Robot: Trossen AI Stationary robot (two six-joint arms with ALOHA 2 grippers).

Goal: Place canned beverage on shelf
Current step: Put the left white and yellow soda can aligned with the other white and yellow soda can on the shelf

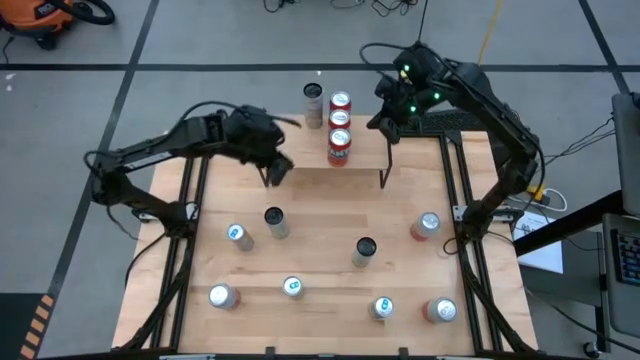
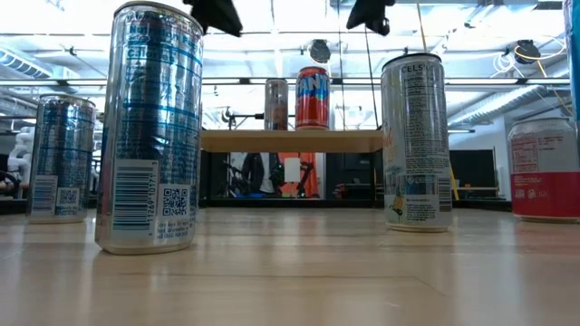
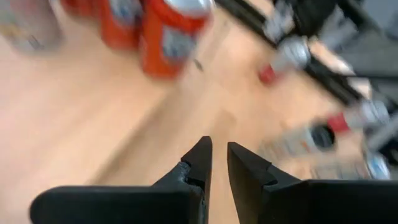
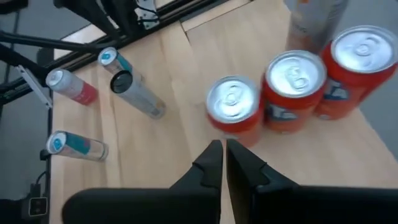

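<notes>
The shelf (image 2: 290,140) stands at the table's far middle, its board (image 1: 360,160) bearing three red cans (image 1: 340,124) in a row and a silver can (image 1: 314,100) on their bases. My left gripper (image 1: 272,170) hovers by the shelf's left end, above the table, its fingers (image 3: 219,149) a narrow gap apart with nothing between them. My right gripper (image 1: 385,122) hangs shut and empty above the shelf's right end, the red cans (image 4: 292,90) just beyond its fingertips (image 4: 224,149). Both grippers show at the top of the low view, left (image 2: 216,14) and right (image 2: 370,14).
Several cans stand spread over the tabletop nearer than the shelf, among them a dark-topped one (image 1: 275,222), another (image 1: 364,250), a red one (image 1: 425,225) and a row near the front edge (image 1: 293,287). Black frame rails (image 1: 190,230) run along both table sides.
</notes>
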